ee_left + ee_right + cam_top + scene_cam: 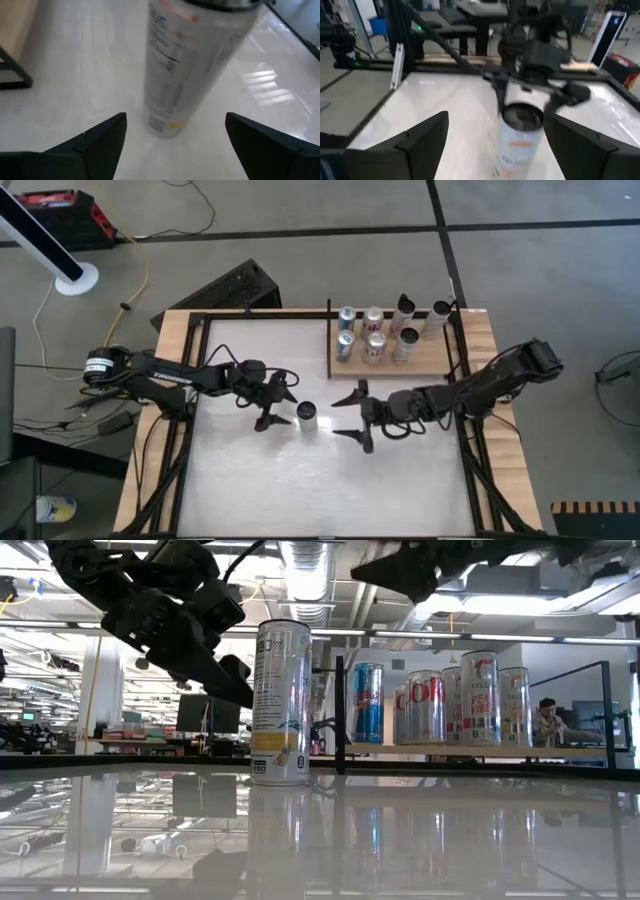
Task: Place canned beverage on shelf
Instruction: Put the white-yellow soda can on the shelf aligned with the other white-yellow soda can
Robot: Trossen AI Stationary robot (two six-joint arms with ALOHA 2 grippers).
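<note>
A tall white can [307,416] stood upright near the middle of the worktop [300,490], free of both arms. The left gripper [277,404] hung just at its nine o'clock, jaws spread wide and empty. The right gripper [353,416] faced it from three o'clock, a little farther off, jaws likewise wide apart with nothing between them. The shelf [435,358] sat toward one o'clock from the can, at the worktop's far edge, carrying several other cans [375,335].
</note>
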